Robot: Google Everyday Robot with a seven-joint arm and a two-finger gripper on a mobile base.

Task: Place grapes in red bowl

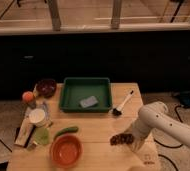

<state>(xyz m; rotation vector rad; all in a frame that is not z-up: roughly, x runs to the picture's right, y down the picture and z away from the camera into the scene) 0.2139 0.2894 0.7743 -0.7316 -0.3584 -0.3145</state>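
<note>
Wooden rectangular tabletop (95,125) carries everything. The white, thick-linked robot arm (163,122) comes in from the right edge, elbow high, forearm angling down and left to the front-right part of the tabletop. The dark green rectangular plastic tray (75,92) sits at the back centre and isn't part of this job. The large round orange-red bowl with a thick rim (79,146) is at front left and looks empty, so the place step is not done. The small elongated bunch of dark reddish-purple grapes (121,139) is at front right, well apart from the bowl, low at the tabletop. Can't tell whether it rests there or is lifted. The hand (132,141) is at the arm's tip, right against the right end of the bunch. Can't tell whether it is apart, together or clamped on the bunch. My read: at or just around the grasp, early in the task. What's left is to close on the bunch and lift, if that isn't done yet, then carry left across the front of the tabletop, and release over the bowl. The small green cucumber (66,131) lies just behind the bowl, near the likely path, so carry with some height.
</note>
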